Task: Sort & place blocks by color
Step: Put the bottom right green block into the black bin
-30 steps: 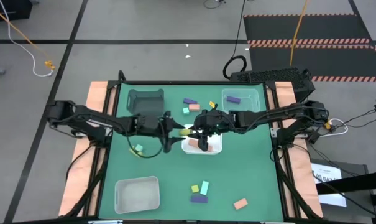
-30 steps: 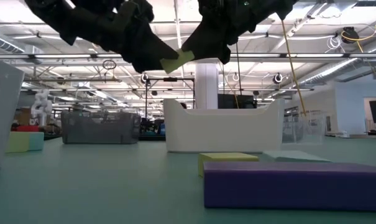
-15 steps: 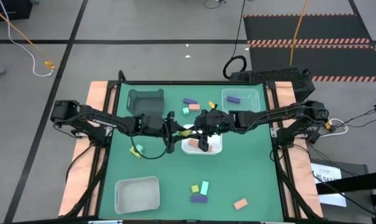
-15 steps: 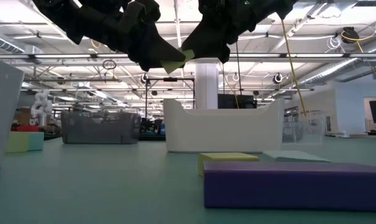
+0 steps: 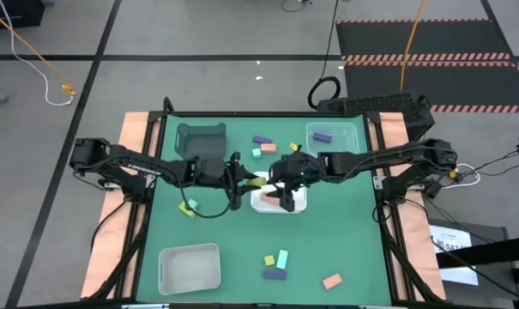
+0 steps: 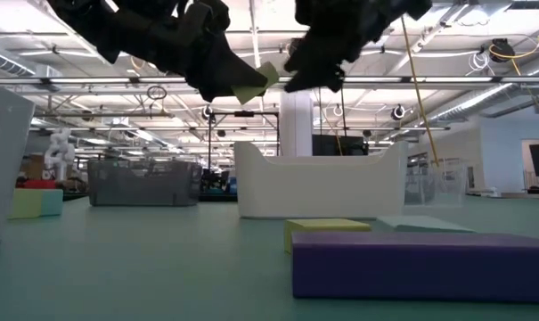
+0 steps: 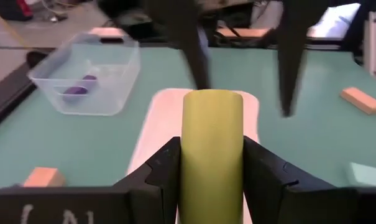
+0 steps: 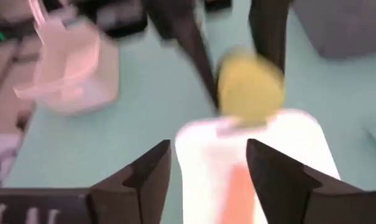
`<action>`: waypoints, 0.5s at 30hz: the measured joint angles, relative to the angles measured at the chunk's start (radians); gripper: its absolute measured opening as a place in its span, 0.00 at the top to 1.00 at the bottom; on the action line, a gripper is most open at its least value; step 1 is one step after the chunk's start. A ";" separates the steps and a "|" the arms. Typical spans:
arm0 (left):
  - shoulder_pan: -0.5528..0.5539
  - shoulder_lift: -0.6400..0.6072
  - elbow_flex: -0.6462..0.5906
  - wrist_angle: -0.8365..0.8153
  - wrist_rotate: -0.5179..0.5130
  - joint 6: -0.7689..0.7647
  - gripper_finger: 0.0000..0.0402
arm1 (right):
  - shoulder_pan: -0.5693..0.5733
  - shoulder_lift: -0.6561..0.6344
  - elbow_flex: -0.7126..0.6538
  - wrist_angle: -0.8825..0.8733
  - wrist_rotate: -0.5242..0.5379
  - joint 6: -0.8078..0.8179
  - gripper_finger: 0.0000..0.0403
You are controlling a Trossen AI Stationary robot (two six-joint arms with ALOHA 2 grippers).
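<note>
Yellow block clamped in left hand.

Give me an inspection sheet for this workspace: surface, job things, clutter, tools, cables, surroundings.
Surface: green mat, flat, wooden strips on both sides.
Job things: yellow block held in the air above the white tray; a salmon block lies in that tray; purple block in the clear tray; loose blocks at the near edge and between the far trays.
Clutter: dark grey tray and second white tray; contents nothing seen.
Tools: left tool shut on the yellow block; right tool open, facing it.
Cables: yellow and white cables on the floor.
Surroundings: open hall with benches; no person seen.
</note>
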 joint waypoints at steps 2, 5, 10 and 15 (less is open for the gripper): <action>0.001 -0.007 -0.001 -0.007 -0.010 0.000 0.68 | 0.000 -0.031 -0.001 -0.073 0.009 0.007 0.46; 0.013 -0.023 -0.001 -0.001 -0.010 0.002 0.68 | 0.000 -0.089 -0.001 -0.158 0.011 0.062 0.43; 0.046 -0.088 -0.001 0.019 -0.014 0.008 0.68 | 0.000 -0.155 -0.011 -0.215 0.015 0.183 0.42; 0.066 -0.183 -0.001 -0.005 -0.010 0.064 0.68 | 0.008 -0.208 -0.081 -0.169 0.069 0.237 0.45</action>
